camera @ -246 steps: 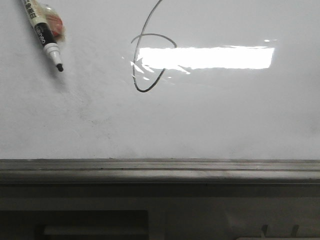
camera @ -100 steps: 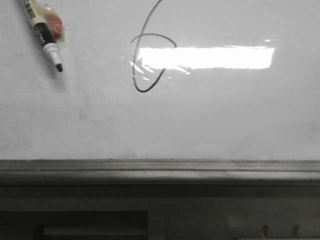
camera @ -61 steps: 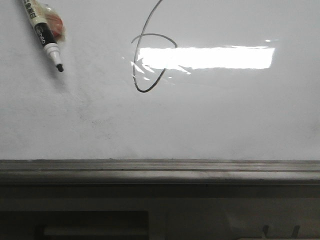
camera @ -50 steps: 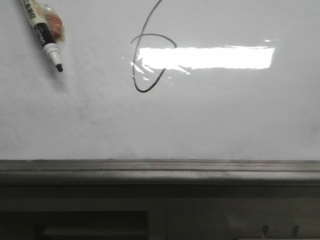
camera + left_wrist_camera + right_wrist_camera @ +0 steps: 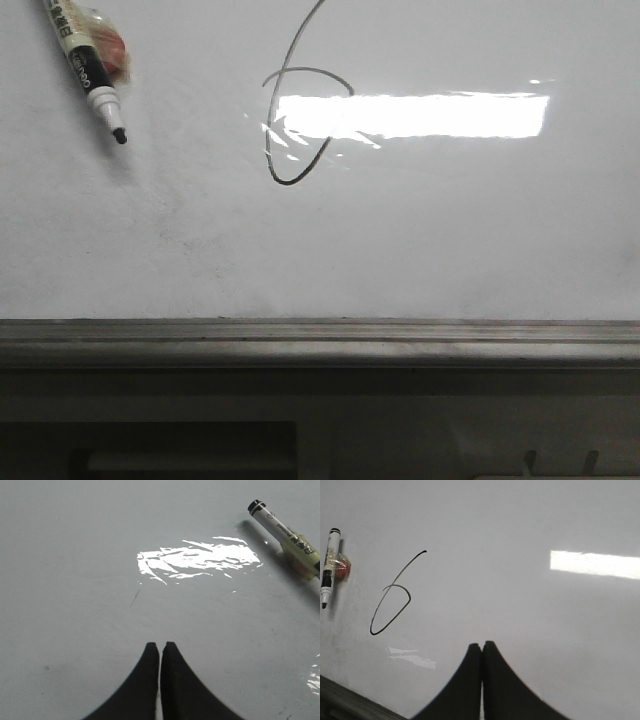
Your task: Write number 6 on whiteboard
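The number 6 [image 5: 290,120] is a thin dark line on the whiteboard [image 5: 420,230], a long curved stroke with an oval loop partly under the glare. It shows whole in the right wrist view [image 5: 392,602]. A white and black marker [image 5: 90,70] with a red piece taped to it lies on the board at the upper left, tip down; it also shows in the left wrist view [image 5: 285,532] and the right wrist view [image 5: 329,567]. My left gripper [image 5: 160,646] is shut and empty above bare board. My right gripper [image 5: 482,645] is shut and empty, right of the 6.
A grey metal tray rail [image 5: 320,342] runs along the board's lower edge; it also shows in the right wrist view [image 5: 345,700]. A bright rectangular light reflection [image 5: 420,115] lies right of the 6. Faint grey smudges mark the lower left of the board.
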`<control>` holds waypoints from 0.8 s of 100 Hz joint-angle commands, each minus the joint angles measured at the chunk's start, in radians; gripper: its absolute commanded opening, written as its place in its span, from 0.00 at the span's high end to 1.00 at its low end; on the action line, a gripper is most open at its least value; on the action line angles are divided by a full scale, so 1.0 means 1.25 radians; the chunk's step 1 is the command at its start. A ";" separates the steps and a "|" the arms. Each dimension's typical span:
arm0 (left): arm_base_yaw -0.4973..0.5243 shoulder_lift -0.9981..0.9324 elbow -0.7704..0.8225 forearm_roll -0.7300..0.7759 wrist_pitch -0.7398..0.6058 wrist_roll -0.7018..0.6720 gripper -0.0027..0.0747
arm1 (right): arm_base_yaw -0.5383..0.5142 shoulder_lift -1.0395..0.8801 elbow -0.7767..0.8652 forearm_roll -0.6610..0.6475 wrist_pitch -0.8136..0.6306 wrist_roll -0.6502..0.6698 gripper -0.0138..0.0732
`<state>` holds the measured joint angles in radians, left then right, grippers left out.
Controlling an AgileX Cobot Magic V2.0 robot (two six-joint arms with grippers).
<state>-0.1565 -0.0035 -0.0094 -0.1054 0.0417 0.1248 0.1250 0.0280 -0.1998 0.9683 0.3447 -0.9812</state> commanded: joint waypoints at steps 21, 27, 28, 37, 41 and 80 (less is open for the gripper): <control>0.002 -0.025 0.040 0.000 -0.053 -0.009 0.99 | -0.004 0.010 -0.019 0.022 -0.044 -0.007 0.92; 0.002 -0.025 0.040 0.000 -0.053 -0.009 0.99 | -0.004 0.010 -0.019 0.022 -0.044 -0.007 0.92; 0.002 -0.025 0.040 0.000 -0.053 -0.009 0.99 | -0.004 0.010 -0.019 0.022 -0.044 -0.007 0.92; 0.002 -0.025 0.040 0.000 -0.053 -0.009 0.99 | -0.004 0.010 -0.019 0.022 -0.044 -0.007 0.92; 0.002 -0.025 0.040 0.000 -0.053 -0.009 0.99 | -0.004 0.010 -0.019 0.022 -0.044 -0.007 0.92; 0.002 -0.025 0.040 0.000 -0.053 -0.009 0.99 | -0.004 0.010 0.004 -0.435 -0.128 0.356 0.92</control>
<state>-0.1565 -0.0035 -0.0094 -0.1054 0.0417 0.1231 0.1250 0.0280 -0.1879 0.7000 0.2850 -0.7923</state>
